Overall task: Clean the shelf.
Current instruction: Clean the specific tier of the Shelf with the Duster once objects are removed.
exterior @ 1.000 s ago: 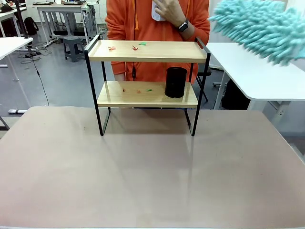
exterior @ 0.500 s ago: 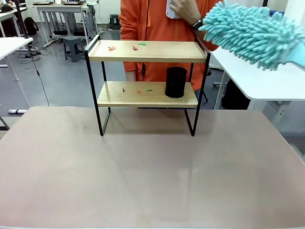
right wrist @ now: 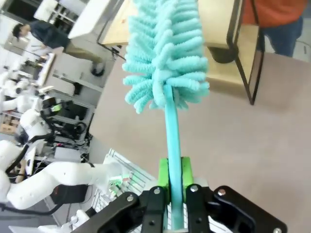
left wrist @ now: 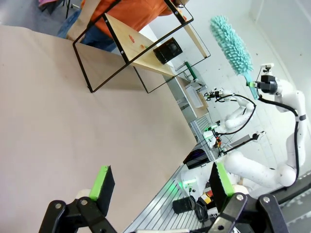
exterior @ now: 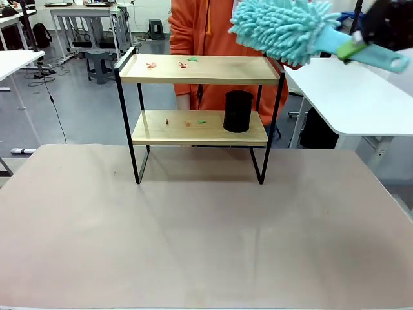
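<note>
Shelf (exterior: 226, 70) stands at far middle of table (exterior: 206, 245), person in orange top (exterior: 206, 26) right behind it; black cup (exterior: 238, 111) upright on the lower board, right side, inside can't be seen, and small red and green scraps (exterior: 181, 63) lie on both boards. Right gripper (right wrist: 175, 174) pinched tight on the handle of a teal fluffy duster (exterior: 284, 29), head up over the shelf's right end, clear of the top board. Left gripper (left wrist: 160, 180) spread wide, nothing between its pads, over bare table.

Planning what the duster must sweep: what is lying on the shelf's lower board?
On the shelf's lower board lie a few small red and green scraps, left of middle, and a black cup stands toward the right. Anything behind the cup is hidden.
</note>
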Robot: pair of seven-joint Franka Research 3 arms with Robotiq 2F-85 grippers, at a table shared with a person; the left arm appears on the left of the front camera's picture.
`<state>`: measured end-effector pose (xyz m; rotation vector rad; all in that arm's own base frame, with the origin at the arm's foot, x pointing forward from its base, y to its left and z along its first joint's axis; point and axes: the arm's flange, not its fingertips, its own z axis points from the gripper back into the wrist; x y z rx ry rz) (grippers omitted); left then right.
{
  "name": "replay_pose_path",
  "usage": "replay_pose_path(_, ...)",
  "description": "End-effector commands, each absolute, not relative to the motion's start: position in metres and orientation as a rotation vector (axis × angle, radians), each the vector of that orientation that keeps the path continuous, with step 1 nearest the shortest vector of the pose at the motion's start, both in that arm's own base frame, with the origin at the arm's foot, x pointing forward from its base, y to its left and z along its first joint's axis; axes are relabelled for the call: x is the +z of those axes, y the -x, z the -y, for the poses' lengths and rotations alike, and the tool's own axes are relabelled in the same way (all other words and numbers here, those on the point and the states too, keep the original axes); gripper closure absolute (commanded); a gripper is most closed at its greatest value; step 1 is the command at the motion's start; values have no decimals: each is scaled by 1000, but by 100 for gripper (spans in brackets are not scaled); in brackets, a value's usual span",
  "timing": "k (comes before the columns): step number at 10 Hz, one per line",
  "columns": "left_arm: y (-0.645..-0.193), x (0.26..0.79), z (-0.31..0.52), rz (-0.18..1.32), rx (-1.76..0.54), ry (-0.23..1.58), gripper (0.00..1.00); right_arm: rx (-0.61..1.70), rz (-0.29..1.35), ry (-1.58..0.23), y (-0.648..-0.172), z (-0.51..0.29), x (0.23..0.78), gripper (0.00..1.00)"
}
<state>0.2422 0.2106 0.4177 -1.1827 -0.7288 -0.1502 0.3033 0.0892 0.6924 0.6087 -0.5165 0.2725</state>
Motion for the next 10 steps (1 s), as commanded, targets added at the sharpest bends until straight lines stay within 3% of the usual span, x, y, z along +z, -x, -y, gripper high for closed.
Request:
replay_pose_path(1, -242, 419, -209, 756, -169, 1189, 0, 213, 523, -511, -323, -108, 694, 87)
replay_pose_path(4, -242, 419, -209, 756, -169, 1189, 0, 184, 594, -471, -363, -141, 682, 87)
replay_pose_path(10, -242, 419, -209, 756, -169, 1189, 0, 191, 555, -462, -422, -168, 670, 87)
